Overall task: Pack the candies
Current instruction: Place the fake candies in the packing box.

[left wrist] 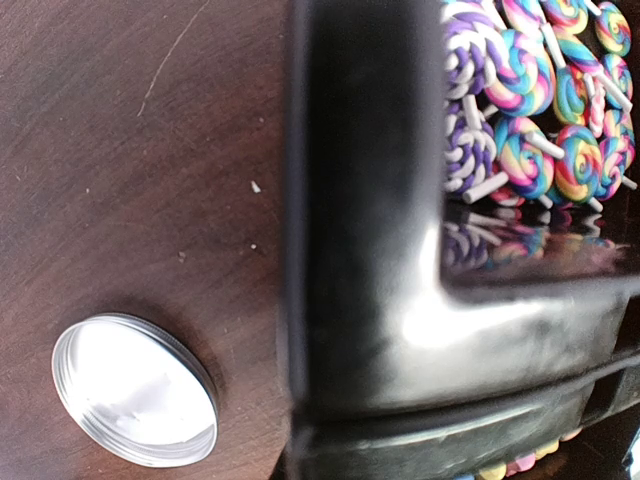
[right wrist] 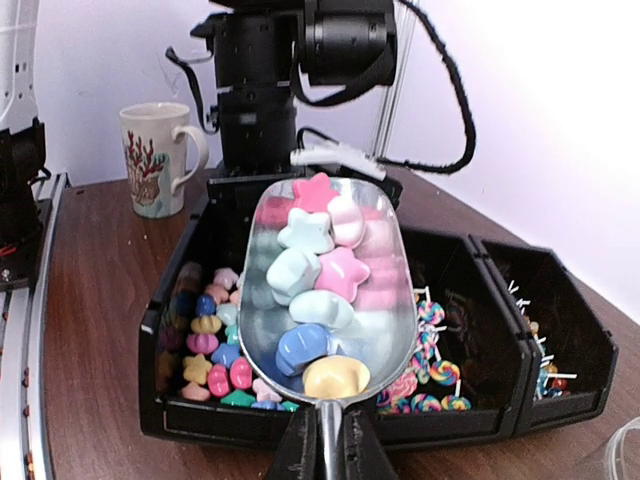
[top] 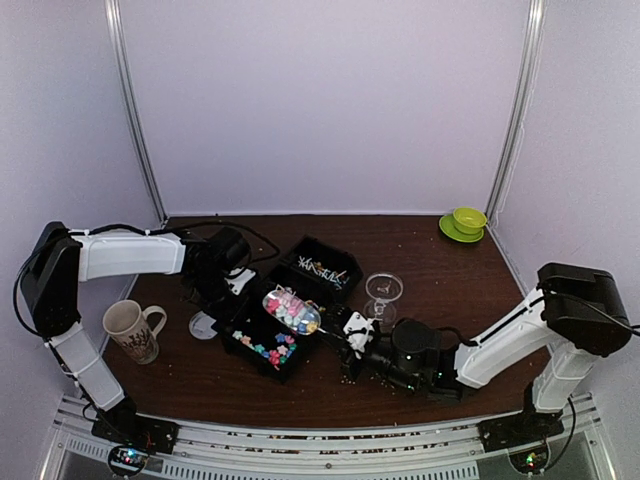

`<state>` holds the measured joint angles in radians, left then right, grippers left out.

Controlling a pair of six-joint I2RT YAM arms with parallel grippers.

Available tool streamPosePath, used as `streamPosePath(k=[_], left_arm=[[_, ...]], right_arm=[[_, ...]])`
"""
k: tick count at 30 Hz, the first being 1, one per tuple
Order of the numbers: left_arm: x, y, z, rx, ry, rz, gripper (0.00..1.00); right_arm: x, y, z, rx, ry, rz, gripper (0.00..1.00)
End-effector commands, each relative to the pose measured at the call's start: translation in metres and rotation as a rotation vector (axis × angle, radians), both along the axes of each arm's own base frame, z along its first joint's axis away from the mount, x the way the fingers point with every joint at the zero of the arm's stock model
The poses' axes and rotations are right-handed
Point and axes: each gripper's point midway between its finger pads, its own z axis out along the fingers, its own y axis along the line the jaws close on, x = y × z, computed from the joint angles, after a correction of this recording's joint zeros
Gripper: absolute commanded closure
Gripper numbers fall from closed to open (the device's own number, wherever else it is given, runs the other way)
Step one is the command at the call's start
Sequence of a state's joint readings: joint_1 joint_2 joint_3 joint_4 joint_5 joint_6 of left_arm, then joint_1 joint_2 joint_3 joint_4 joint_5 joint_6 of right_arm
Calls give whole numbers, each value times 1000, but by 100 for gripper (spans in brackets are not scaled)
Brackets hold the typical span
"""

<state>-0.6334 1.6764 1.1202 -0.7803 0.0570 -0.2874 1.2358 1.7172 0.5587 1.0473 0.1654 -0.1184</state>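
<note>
- The right jaws are clamped together on the thin handle of a metal scoop (right wrist: 388,240) and hold it roughly level, with the bowl pointing away from the wrist.
- The bowl is heaped with candies (right wrist: 320,270): chunky pastel pink, blue, pale green and yellow pieces, several of them star-shaped.
- The scoop hangs over a black three-section bin (right wrist: 180,425), above its leftmost section as the right wrist camera sees it.
- That section holds more loose chunky pieces (right wrist: 210,345).
- The middle section holds swirled lollipops (right wrist: 432,335) on white sticks, and the right one a few stick-like sweets (right wrist: 545,378).
- The left jaws are closed and sit low at the bin's far rim, on the side away from the scoop. Whether they pinch the rim cannot be told.
- The left wrist camera shows the bin's glossy black corner up close, with lollipops inside it.
- A round metal lid (left wrist: 135,390) lies flat on the brown worktop (top: 430,250) just beside the bin.
- A white patterned mug (top: 130,330) stands left of the bin, near the left arm.
- A clear glass dish (top: 383,290) sits just beside the bin on the right arm's side.
- A green cup on a saucer (top: 465,222) stands at the far right corner, well apart.
</note>
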Motion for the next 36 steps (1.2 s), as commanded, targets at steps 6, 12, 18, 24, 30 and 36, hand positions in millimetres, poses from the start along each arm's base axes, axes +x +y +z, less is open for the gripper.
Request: streamPosePath(k=[6,12,18,24,30,36], left_arm=[[37,-37,45,-187,-154,-8,100],[37,-37,47,-192,-153,-7,100],[36,-37,48,-194,-153,-6,100],[35,-38,49,-199,-153,-8,100],[35,-37,48,-200,-149,-6,100],[35,-38,47,-200,-145,-7,100]], right_arm=[[6,-23,56,123,-80,-90,100],[12,-60,61,51,-64,-201,100],[16,-108,70,-1,-48,-323,100],[15,-149,65,-30,-13,-391,100],[16,-183,60,-50,45,-449,100],[21,-206,53,-88,117,-513,100]])
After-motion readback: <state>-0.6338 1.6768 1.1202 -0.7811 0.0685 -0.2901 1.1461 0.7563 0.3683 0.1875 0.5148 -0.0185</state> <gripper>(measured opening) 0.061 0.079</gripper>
